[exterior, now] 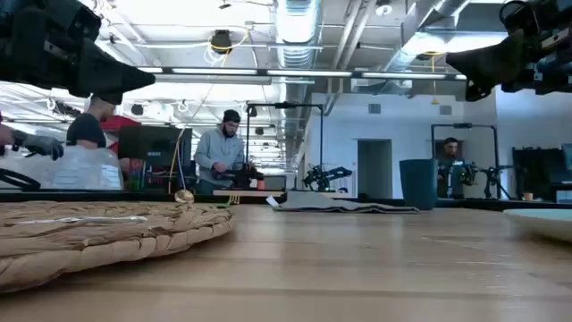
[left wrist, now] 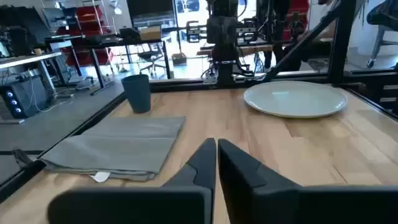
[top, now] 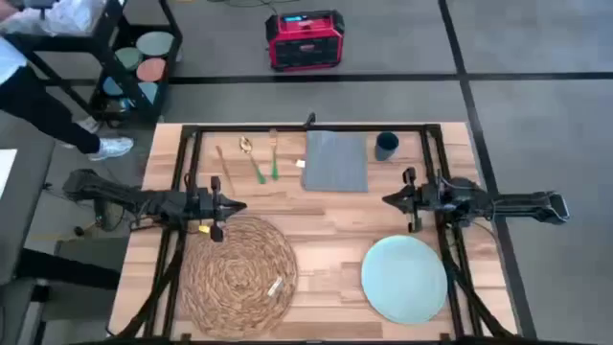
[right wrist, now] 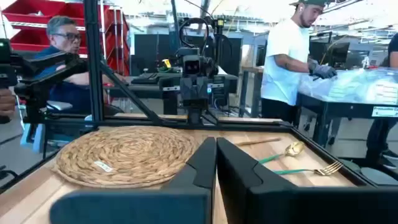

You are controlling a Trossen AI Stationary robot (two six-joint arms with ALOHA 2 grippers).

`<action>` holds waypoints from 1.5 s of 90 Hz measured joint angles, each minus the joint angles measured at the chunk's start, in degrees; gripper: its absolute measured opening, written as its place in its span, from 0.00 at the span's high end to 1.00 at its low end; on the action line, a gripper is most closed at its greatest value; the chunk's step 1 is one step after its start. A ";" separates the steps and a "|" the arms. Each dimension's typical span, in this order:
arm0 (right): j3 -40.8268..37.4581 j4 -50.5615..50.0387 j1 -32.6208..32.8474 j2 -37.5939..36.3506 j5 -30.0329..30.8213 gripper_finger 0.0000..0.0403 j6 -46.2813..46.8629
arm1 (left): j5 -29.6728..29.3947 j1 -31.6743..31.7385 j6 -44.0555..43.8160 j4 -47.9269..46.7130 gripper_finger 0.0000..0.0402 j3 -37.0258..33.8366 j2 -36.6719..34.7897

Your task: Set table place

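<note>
A: What was seen from above?
B: On the light-wood butcher-block table [top: 326, 225], a round woven straw placemat [top: 238, 266] was laid at 7 o'clock and a pale blue-green round plate [top: 404, 279] at 5 o'clock. A grey cloth napkin [top: 336, 160] was spread at 12, with a small dark teal cup [top: 386, 146] just beside it at 1 and gold, green-handled cutlery [top: 259, 158] at 11. The left gripper [top: 233, 206] was held over the placemat's far edge; the right gripper [top: 388, 199] was held above bare wood.

A: And at table height?
B: Placemat, napkin and cup were seen resting flat, untouched.

A: The claws, in the wrist views?
B: The left fingers [left wrist: 202, 163] were pressed together, nothing held. The right fingers [right wrist: 204, 158] were likewise closed and empty.
</note>
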 joint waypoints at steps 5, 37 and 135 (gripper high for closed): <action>0.00 -0.06 0.00 0.00 0.00 1.00 -0.01 | 0.00 0.00 0.00 -0.02 1.00 0.00 0.00; 0.00 -0.20 0.00 0.00 -0.02 1.00 -0.07 | 0.02 0.00 -0.50 -0.06 1.00 0.00 -0.02; 0.00 7.12 0.09 0.00 -0.26 1.00 29.88 | -19.99 22.30 -57.63 -100.60 1.00 78.53 52.98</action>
